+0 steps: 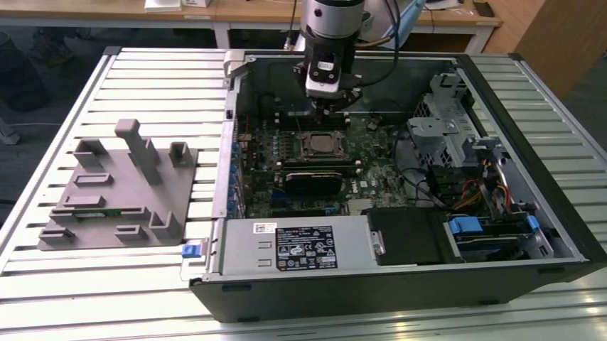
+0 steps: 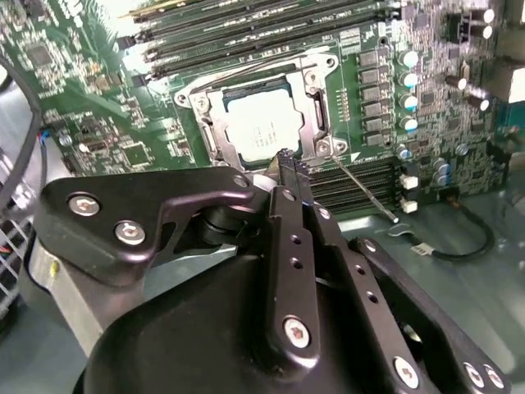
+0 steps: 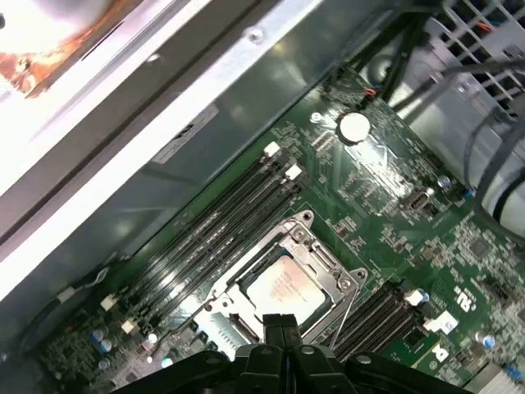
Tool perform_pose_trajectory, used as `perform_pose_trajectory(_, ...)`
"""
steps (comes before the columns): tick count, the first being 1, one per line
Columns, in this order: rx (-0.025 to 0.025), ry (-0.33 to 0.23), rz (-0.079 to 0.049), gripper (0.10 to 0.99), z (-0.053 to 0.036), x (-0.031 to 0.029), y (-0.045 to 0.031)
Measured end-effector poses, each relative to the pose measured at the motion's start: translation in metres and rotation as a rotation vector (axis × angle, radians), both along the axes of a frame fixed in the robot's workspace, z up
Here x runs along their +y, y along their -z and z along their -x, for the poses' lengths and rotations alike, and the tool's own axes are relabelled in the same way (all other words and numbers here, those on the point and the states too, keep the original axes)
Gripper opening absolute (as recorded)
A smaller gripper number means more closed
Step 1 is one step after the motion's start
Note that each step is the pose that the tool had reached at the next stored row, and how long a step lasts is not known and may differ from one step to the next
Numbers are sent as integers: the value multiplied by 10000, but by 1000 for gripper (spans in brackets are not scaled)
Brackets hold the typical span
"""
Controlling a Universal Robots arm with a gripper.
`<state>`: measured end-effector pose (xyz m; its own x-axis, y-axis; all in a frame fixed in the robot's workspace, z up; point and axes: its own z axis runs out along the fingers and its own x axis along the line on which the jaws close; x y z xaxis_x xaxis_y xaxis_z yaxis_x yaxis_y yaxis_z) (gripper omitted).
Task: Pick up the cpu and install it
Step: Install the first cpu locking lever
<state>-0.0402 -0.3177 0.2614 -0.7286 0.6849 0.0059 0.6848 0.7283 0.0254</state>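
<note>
I'm looking down on an open computer case (image 1: 531, 177) lying on a slatted metal table (image 1: 133, 78). My gripper (image 1: 329, 108) hangs inside the case, just above the motherboard (image 1: 374, 167), w/ its 2 black fingers (image 2: 289, 176) pressed together and nothing between them. The cpu (image 2: 259, 133) — a pale silvery square — already sits flat in the socket frame (image 2: 316, 115), between banks of memory slots (image 3: 221, 222). In both wrist views the fingertips hover just beside the socket's edge, not touching the chip (image 3: 283, 287). A grey parts tray (image 1: 124, 192) rests on the table at the exterior view's left, close beside the case.
</note>
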Motion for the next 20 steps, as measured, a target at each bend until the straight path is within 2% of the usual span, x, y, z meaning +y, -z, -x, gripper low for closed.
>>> perform_pose_trajectory(20, 0, -3636, 0, 106, 0, 0, 4)
